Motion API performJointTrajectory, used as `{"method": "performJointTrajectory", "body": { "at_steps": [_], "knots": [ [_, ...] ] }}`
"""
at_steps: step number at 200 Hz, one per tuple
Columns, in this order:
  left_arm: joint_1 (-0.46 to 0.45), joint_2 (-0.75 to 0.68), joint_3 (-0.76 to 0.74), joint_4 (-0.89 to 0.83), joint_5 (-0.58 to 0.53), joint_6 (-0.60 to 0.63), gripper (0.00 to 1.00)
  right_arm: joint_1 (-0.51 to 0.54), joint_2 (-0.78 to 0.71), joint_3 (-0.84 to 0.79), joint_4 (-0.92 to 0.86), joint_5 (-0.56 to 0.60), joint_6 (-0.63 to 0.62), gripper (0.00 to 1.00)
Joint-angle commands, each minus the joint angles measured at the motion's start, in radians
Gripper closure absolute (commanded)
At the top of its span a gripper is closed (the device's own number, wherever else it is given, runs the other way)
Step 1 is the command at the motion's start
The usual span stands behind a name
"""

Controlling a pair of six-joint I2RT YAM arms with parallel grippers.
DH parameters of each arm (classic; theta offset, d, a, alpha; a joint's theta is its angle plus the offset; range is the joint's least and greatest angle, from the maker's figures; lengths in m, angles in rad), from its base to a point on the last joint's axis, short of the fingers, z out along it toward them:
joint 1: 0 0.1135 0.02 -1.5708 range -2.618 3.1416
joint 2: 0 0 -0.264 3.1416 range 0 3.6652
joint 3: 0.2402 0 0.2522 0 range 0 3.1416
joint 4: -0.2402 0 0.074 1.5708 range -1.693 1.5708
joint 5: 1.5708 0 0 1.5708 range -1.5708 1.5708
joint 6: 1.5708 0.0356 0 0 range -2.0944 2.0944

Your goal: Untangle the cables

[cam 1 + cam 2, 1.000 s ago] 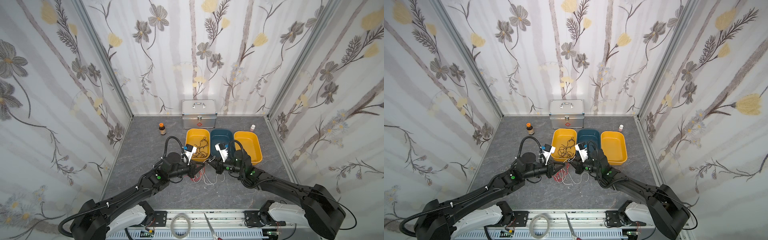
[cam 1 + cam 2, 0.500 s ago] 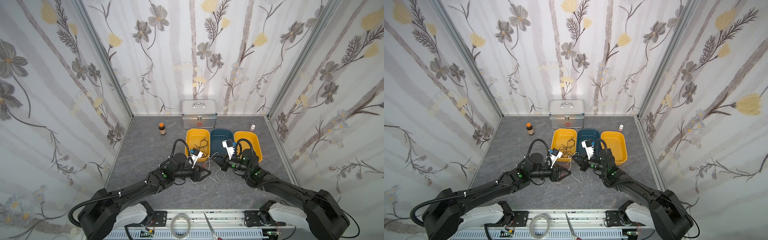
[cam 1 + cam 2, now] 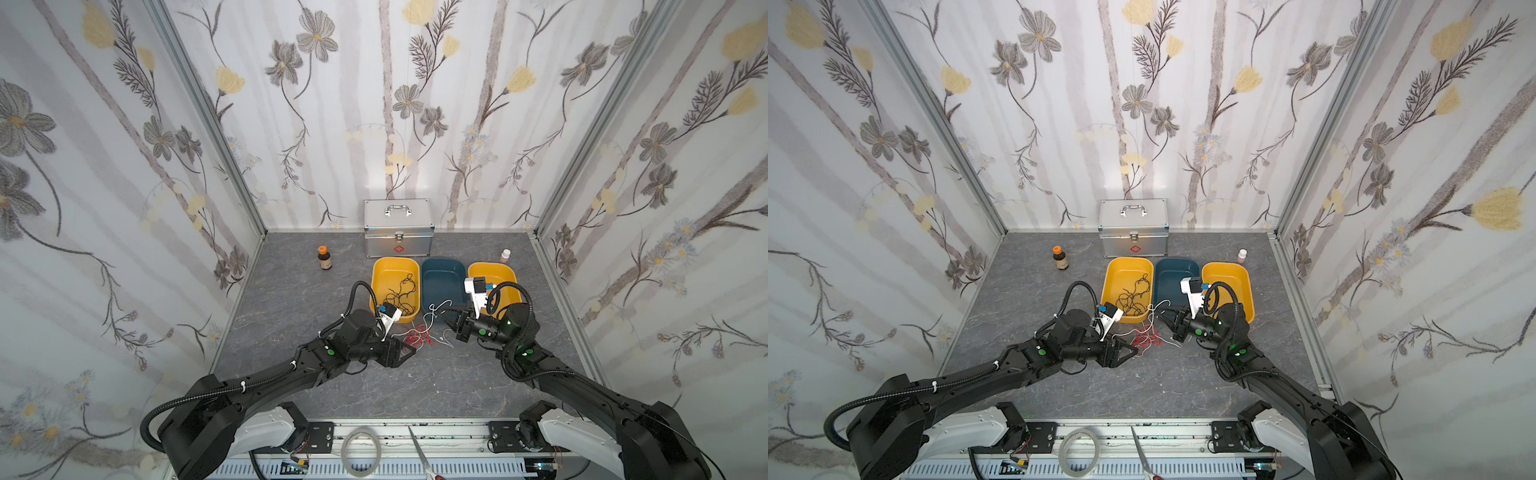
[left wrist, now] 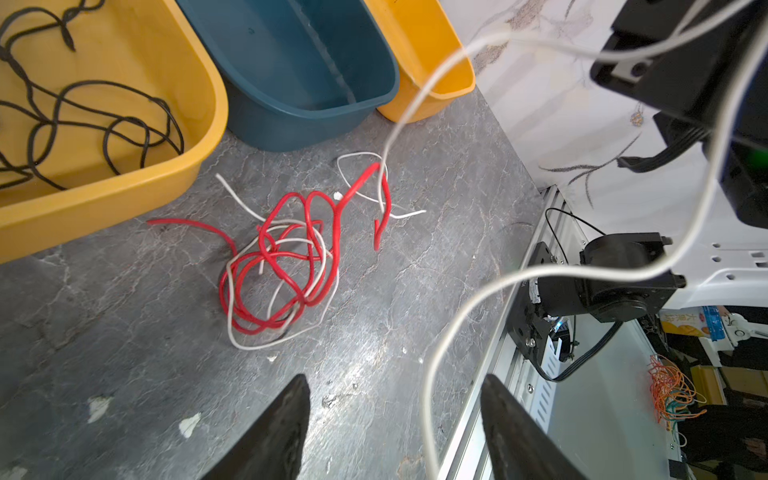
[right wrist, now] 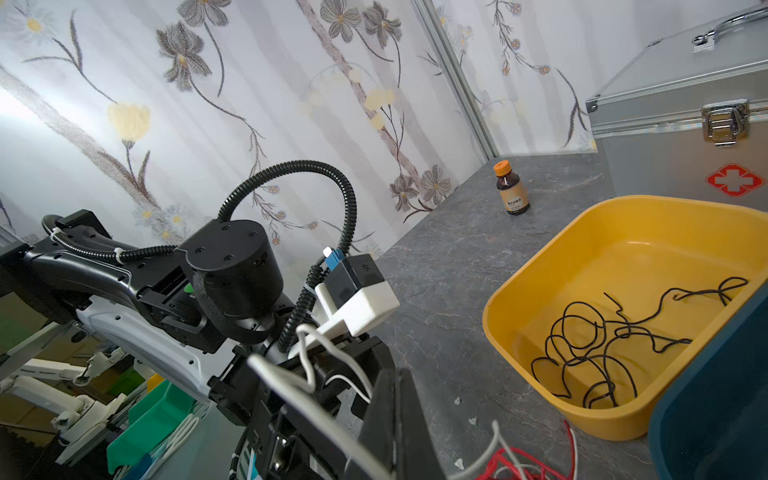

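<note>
The red cable [image 4: 282, 266] lies in a loose tangle with loops of the white cable [image 4: 519, 274] on the grey floor in front of the tubs, seen in both top views [image 3: 419, 336] [image 3: 1148, 336]. My left gripper [image 4: 395, 395] stands open just short of the tangle [image 3: 409, 353], gripping nothing; a raised white strand hangs across its gap. My right gripper [image 5: 395, 382] is shut on the white cable [image 5: 302, 349] and holds it above the floor near the blue tub [image 3: 446, 320]. The black cable [image 3: 399, 295] lies coiled in the left yellow tub [image 3: 376, 274].
A blue tub [image 3: 442, 270] and a second yellow tub [image 3: 494, 270] stand in a row behind the tangle. A silver case [image 3: 398, 228] stands at the back wall, with a brown bottle [image 3: 325, 259] to its left and a small white bottle [image 3: 505, 255] to its right. A tape ring [image 3: 360, 451] and scissors [image 3: 419, 457] lie on the front rail.
My left gripper has opened and let go of the cables, and the red tangle now rests on the floor. My right gripper has drawn away to the right with the white cable.
</note>
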Motion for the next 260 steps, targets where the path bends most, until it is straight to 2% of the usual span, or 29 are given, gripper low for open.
{"method": "performJointTrajectory", "body": {
  "at_steps": [1,30,79,88,129,147,167,198,216,260],
  "knots": [
    [0.003,0.019,-0.018,0.037,0.091,0.014,0.28,-0.005,-0.012,0.0,0.064,-0.008,0.048,1.0],
    [0.002,0.043,-0.054,0.05,0.175,0.012,0.28,-0.017,-0.022,-0.001,0.033,0.018,0.052,1.0],
    [0.011,0.016,-0.102,0.095,-0.035,0.027,0.29,-0.036,-0.049,-0.02,0.049,0.0,0.063,1.0],
    [0.029,0.014,-0.122,0.124,-0.045,0.02,0.29,-0.038,-0.055,-0.027,0.057,-0.011,0.065,1.0],
    [0.152,-0.01,-0.201,0.339,0.03,-0.085,0.3,-0.037,-0.063,-0.071,0.104,-0.058,0.065,1.0],
    [0.173,0.006,-0.195,0.405,0.088,-0.109,0.3,-0.036,-0.059,-0.087,0.112,-0.061,0.064,1.0],
    [0.171,0.057,-0.148,0.423,0.141,-0.111,0.31,-0.037,-0.059,-0.093,0.119,-0.059,0.07,1.0],
    [0.169,0.173,-0.106,0.492,0.124,-0.099,0.38,-0.038,-0.068,-0.097,0.126,-0.05,0.076,1.0],
    [0.169,0.246,-0.039,0.441,0.104,-0.061,0.43,-0.037,-0.074,-0.094,0.124,-0.05,0.081,1.0],
    [0.168,0.417,0.069,0.498,0.134,-0.049,0.48,-0.037,-0.082,-0.101,0.114,-0.047,0.088,1.0]
  ]
}}
